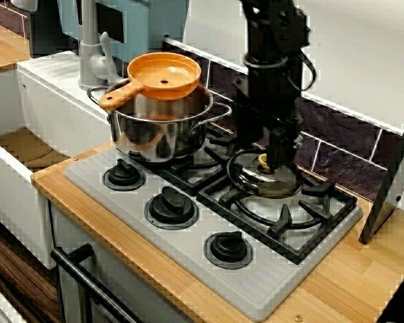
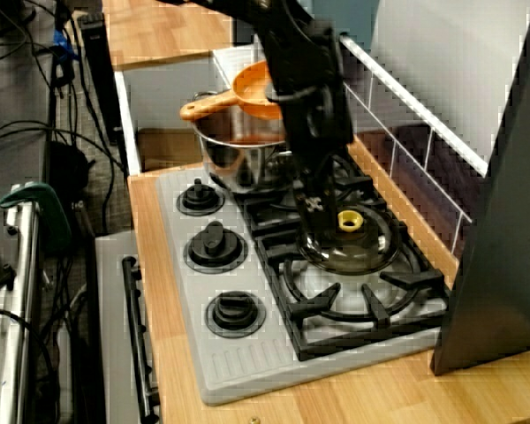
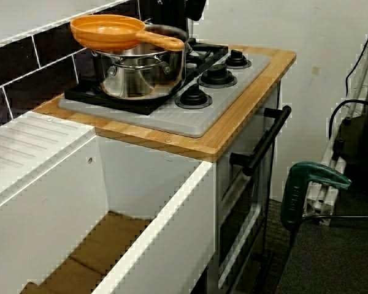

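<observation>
In the front view my black gripper (image 1: 281, 158) hangs straight down over the right burner. Its tips sit right beside the yellow knob (image 1: 262, 161) of a glass lid (image 1: 266, 180) lying on the grate. The view from the stove's right end shows the gripper (image 2: 312, 208) low over the lid (image 2: 349, 249), close to the knob (image 2: 350, 219). I cannot tell whether the fingers grip anything. On the left rear burner a steel pot (image 1: 161, 128) carries an orange pan (image 1: 165, 75) on its rim. In the sink-side view the pot (image 3: 138, 73) hides the gripper.
Three black dials (image 1: 171, 205) line the stove's front edge. A grey faucet (image 1: 94, 54) and a white sink (image 3: 141, 202) lie left of the stove. A dark panel (image 1: 390, 182) leans at the right end. A tiled wall (image 1: 343, 148) runs behind.
</observation>
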